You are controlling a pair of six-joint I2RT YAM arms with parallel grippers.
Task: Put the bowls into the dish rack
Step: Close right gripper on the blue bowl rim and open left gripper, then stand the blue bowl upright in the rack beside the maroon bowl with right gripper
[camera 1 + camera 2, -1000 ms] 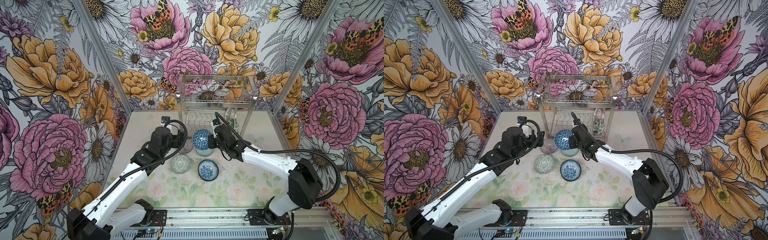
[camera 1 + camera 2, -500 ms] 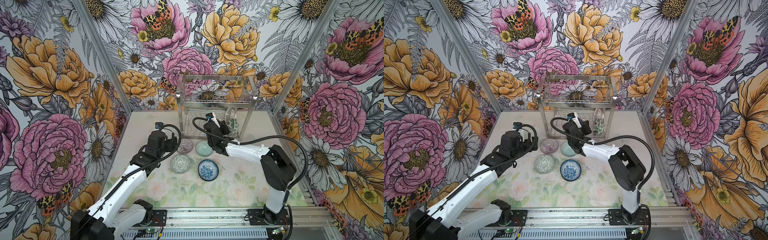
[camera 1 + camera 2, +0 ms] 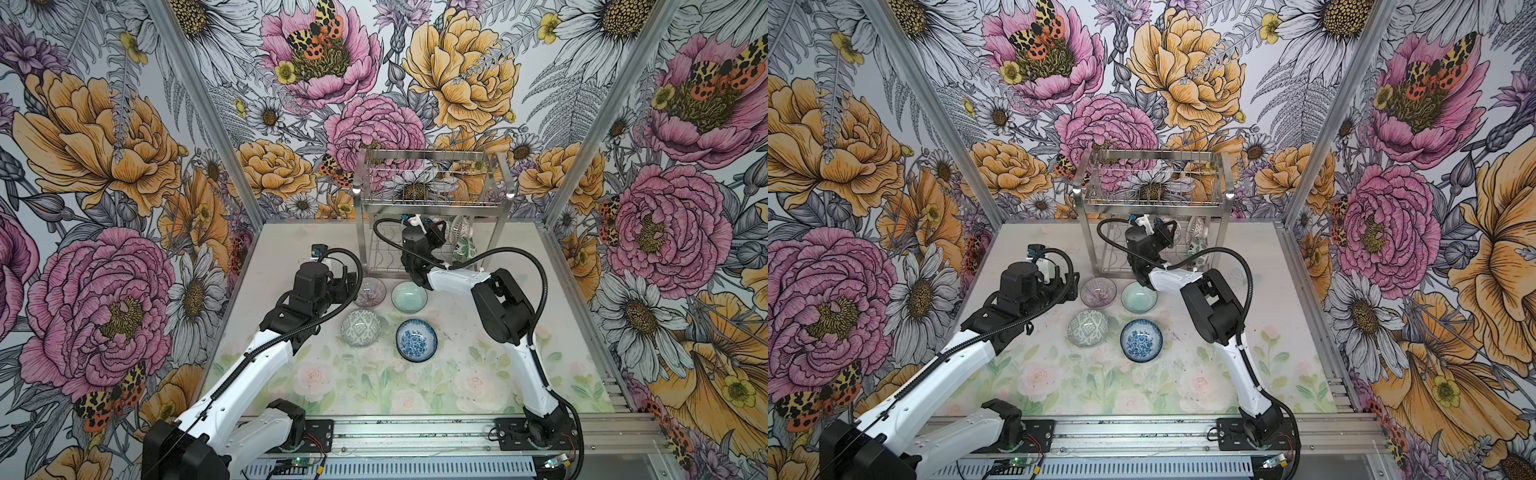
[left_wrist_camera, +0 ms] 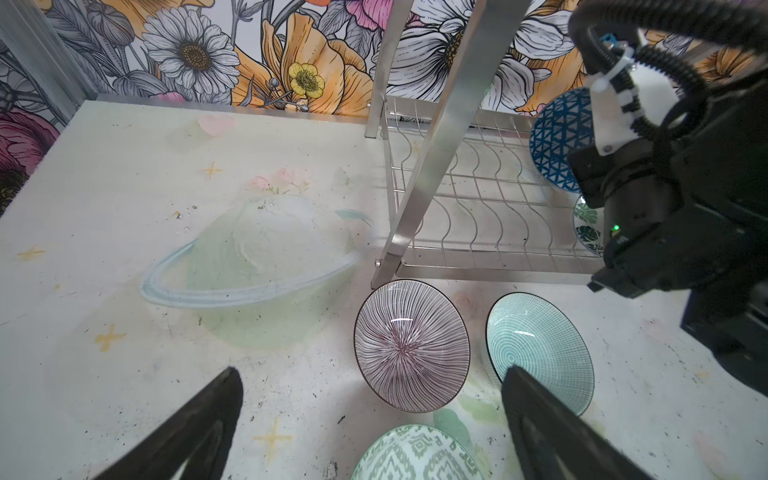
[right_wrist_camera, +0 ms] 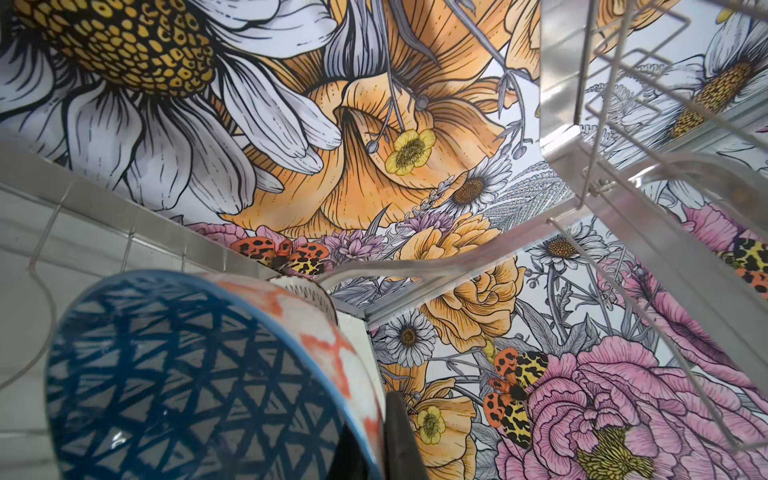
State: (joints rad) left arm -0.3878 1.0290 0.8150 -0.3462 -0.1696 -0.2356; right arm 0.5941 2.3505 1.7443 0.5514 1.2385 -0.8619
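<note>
Floral-walled table (image 3: 457, 374), right tool (image 3: 1168, 232) gripping blue geometric bowl (image 5: 187, 374), on edge in dish rack (image 3: 432, 183), left tool (image 4: 374, 374) spread wide.

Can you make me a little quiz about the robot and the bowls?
1. How many bowls sit on the table?
2. True or false: the left hand is open and holds nothing.
3. What does the right hand hold? A: a red cup. B: the blue geometric bowl. C: a spoon.

Key: 1. four. 2. true. 3. B.
</note>
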